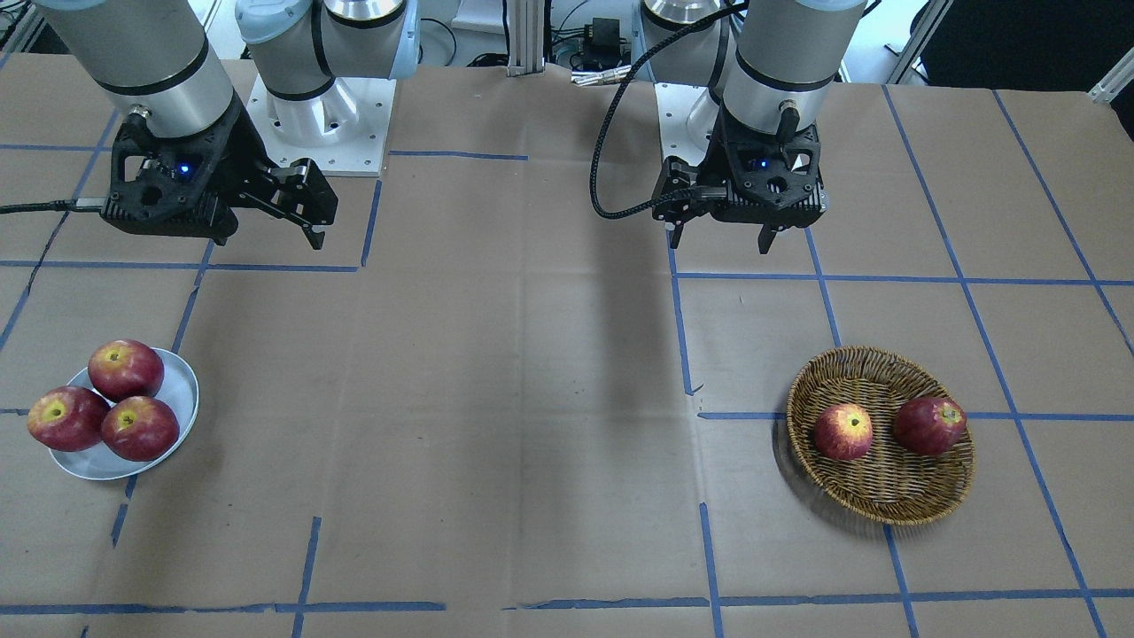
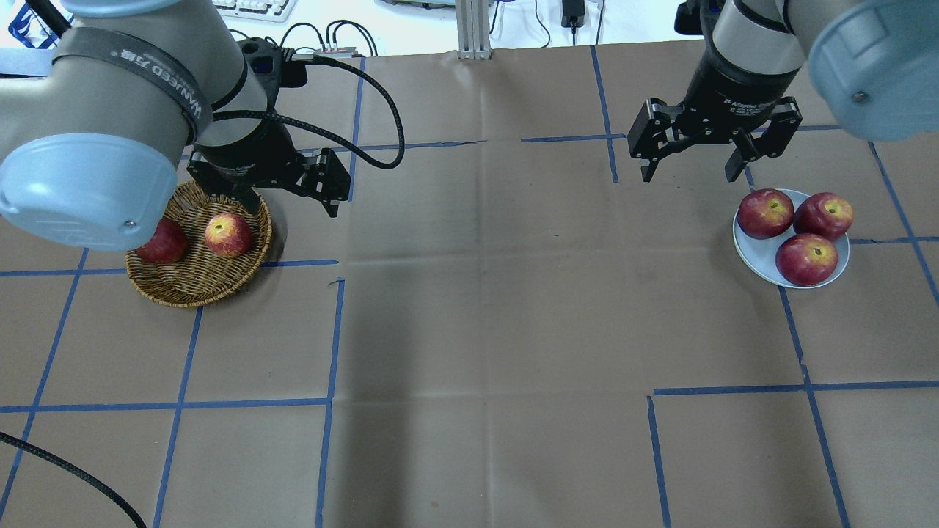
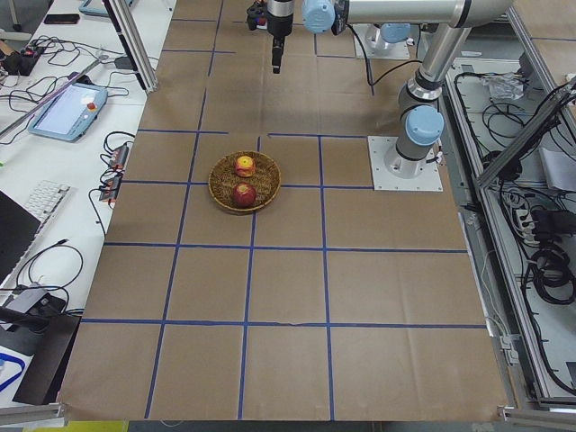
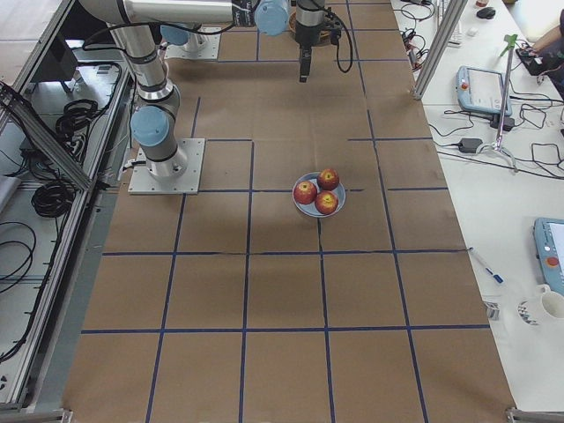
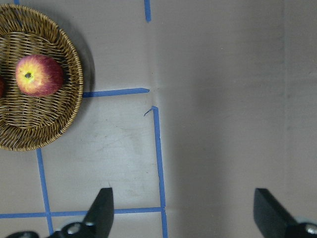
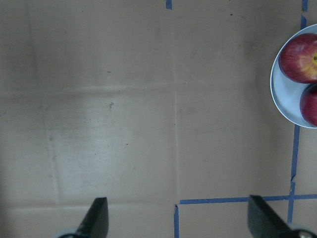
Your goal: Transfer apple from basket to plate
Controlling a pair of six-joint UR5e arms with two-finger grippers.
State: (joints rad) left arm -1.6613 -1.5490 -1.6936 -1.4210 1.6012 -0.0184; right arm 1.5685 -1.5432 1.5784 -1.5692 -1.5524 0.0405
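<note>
Left gripper (image 1: 719, 246): fingers (image 5: 102, 210) are spread wide with nothing between them. It hangs above the bare table (image 2: 469, 330) just beside the basket (image 2: 194, 290), not over it. Right gripper (image 2: 689, 178): also spread wide and empty, near the plate (image 2: 752, 253) but off to one side.

The apple (image 2: 229, 235) sits in the basket with its stem dimple up, on the side toward the table's middle. A darker apple (image 2: 161, 242) lies beside it. The front view shows a gap between the two.

Handling, as a judgement:
- **Body:** rigid and roundish, moderate weight for a two-finger grasp.
- **Skin:** looks smooth, so it is likely slippery. A hard squeeze would probably bruise it.
- **Grasp:** best taken top-down across the widest girth, with the fingers straddling the stem axis.
- **Finger line:** aligning the jaws so neither finger drops toward the darker apple avoids knocking it.
- **Basket:** the rim is shallow and should not block the fingers. The basket looks light and could slide if bumped.
- **Plate:** it already holds three apples with little bare surface left, so a round apple may roll on release.
</note>
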